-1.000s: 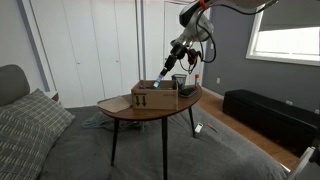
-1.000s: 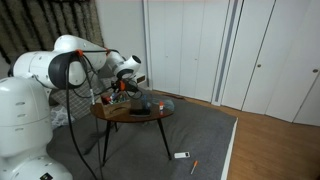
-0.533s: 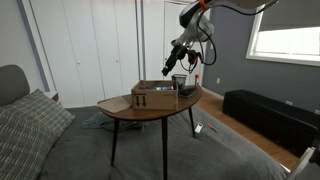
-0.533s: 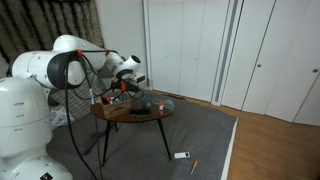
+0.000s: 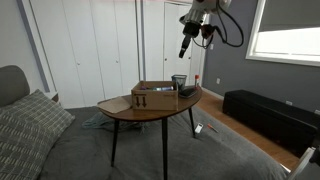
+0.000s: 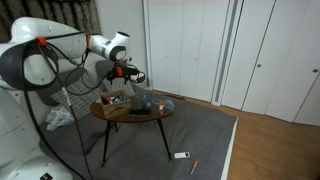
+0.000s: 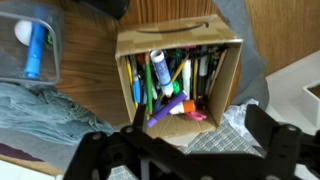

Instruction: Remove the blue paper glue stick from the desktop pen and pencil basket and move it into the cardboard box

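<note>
Your main risk from here is a needless dive. Straight below your gripper (image 5: pixel 185 47), the cardboard box (image 7: pixel 135 45) is crammed with pens lying flat. If you come down with the fingers (image 7: pixel 268 135) spread this wide, one could snag a pen or the box rim and drag the box across the table (image 5: pixel 125 108).

The other trap is the blue-bodied item (image 7: pixel 33 50) lying in the pen basket (image 7: pixel 12 62), ahead of the hand and off to its side in the wrist view. It could pass for your target. I judge the glue stick (image 7: pixel 157 68) to be the white-and-blue tube among the pens in the box, right under the hand, though it is too small to be sure.

Your fingers are wide apart, holding nothing and touching nothing. The hand hangs high, well clear of both box and basket.
</note>
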Controlling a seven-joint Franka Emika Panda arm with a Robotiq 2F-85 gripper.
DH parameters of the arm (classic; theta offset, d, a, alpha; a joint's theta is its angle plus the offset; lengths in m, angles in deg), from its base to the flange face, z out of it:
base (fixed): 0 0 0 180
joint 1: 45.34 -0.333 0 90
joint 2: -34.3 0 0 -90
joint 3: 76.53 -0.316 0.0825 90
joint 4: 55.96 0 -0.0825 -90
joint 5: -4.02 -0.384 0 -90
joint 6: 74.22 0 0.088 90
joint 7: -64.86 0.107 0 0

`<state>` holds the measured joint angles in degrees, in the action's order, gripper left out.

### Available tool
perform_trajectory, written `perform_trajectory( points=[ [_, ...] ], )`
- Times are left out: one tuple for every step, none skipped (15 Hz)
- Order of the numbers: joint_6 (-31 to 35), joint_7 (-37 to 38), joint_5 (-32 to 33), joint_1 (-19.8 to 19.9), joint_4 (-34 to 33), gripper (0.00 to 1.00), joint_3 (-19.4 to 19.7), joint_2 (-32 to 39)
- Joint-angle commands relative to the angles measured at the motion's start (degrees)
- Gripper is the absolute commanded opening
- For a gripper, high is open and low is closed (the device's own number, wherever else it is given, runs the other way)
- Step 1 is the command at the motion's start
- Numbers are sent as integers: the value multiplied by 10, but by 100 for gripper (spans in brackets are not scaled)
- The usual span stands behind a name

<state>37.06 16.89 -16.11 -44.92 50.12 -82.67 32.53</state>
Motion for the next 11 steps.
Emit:
perform_trajectory(
  points=[
    [-84,75,108,-8,29,100,20,-76],
    [-109,92,134,-7,30,100,23,-89],
    [-131,109,159,-6,31,100,27,-100],
    [-156,124,181,-4,28,100,31,-107],
    [-181,133,198,-3,27,100,38,-112],
    [-201,131,211,0,26,100,47,-114],
    [-174,115,182,-14,12,100,48,-96],
    [-188,118,193,-13,13,100,54,-101],
    [-194,118,197,-12,15,100,58,-104],
    [-195,118,199,-11,16,100,60,-104],
    [-195,119,199,-11,17,100,60,-104]
  ],
)
